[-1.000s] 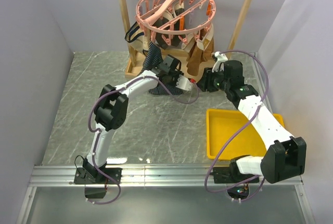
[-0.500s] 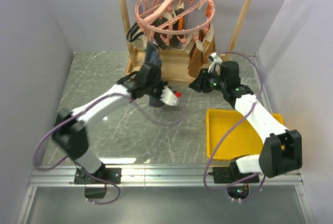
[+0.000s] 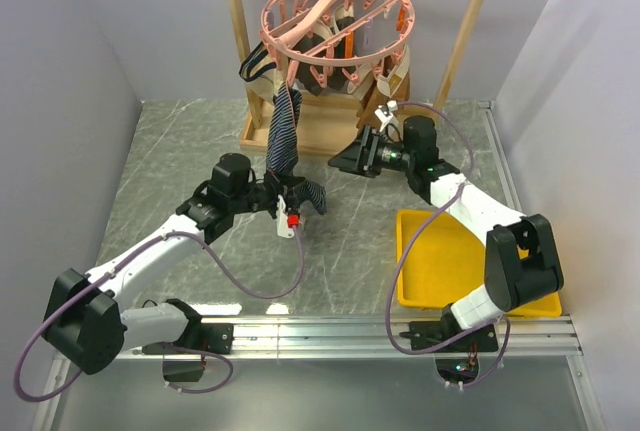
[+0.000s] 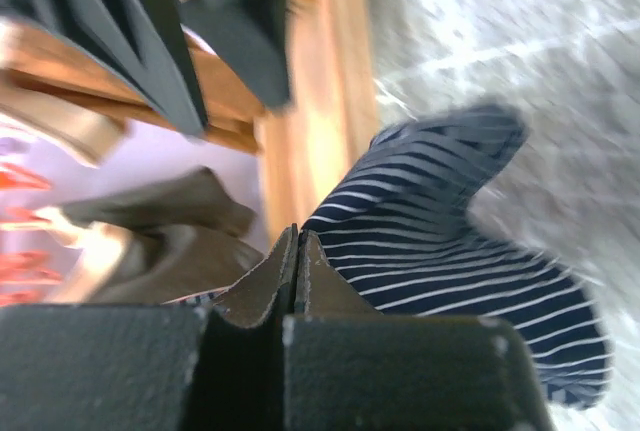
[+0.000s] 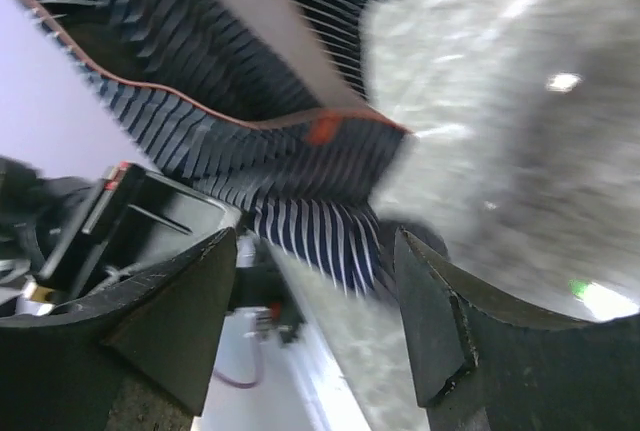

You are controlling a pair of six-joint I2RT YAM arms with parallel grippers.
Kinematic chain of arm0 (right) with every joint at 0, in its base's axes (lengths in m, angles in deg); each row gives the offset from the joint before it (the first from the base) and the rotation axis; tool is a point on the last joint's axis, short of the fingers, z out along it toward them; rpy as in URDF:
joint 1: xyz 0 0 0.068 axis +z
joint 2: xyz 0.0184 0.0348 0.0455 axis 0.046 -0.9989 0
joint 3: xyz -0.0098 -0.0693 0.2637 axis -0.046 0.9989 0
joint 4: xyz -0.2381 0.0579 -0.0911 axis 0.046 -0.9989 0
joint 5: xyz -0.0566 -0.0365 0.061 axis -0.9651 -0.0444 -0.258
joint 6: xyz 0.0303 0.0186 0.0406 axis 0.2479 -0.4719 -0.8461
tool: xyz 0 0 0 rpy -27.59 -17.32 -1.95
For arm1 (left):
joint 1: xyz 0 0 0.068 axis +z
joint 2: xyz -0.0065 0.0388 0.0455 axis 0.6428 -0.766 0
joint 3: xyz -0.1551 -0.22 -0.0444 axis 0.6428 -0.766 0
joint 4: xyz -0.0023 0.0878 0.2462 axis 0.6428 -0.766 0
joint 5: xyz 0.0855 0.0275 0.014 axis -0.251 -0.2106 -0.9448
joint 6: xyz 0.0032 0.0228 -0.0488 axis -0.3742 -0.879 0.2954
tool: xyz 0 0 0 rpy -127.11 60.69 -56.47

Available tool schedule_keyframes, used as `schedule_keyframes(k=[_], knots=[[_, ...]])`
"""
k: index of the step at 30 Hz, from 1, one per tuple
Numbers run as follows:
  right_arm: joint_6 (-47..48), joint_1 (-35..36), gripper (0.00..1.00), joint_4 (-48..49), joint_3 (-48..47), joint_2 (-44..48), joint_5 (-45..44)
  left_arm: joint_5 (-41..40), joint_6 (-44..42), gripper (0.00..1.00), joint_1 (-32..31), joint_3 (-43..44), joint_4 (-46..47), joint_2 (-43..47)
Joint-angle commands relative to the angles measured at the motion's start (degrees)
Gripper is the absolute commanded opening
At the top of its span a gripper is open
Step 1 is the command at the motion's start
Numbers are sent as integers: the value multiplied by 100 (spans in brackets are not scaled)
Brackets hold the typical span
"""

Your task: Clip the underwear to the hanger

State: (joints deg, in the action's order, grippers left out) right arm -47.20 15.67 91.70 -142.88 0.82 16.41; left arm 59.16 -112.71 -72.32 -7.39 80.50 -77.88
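Note:
The pink round hanger [image 3: 335, 21] hangs from the wooden rack. The navy striped underwear [image 3: 284, 136] hangs as a long strip from a peg at the hanger's front left, and its lower end [image 3: 310, 195] lies by the left gripper. It also shows in the left wrist view [image 4: 450, 241] and the right wrist view [image 5: 300, 161]. My left gripper [image 3: 296, 205] [image 4: 297, 241] is shut, its jaws pinching the cloth between the tips. My right gripper [image 3: 347, 159] [image 5: 320, 321] is wide open just right of the underwear.
The wooden rack frame [image 3: 238, 41] and its base [image 3: 325, 133] stand at the back. Tan garments [image 3: 388, 86] and a black-and-white garment [image 3: 256, 63] hang on the hanger. A yellow tray [image 3: 440, 251] lies at the right front.
My left arm has swung out to the left and nearer the front edge. The underwear now hangs stretched down from the hanger. My right gripper has moved left toward the rack base.

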Motion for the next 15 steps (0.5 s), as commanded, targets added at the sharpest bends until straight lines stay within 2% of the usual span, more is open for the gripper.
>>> schedule_keyframes(k=[1,8,10,15], knots=[[-1000,269,72,1199,87,-134,289,779,112,0,67,-130,1121,334],[-2388,577,78,2386,78,-723,508,981,192,0,103,-121,1246,387],[-2574,595,80,2975,105,-846,570,1060,130,0,120,-113,1176,413],[-2548,648,79,3617,140,-917,702,1113,86,0,129,-51,991,422]])
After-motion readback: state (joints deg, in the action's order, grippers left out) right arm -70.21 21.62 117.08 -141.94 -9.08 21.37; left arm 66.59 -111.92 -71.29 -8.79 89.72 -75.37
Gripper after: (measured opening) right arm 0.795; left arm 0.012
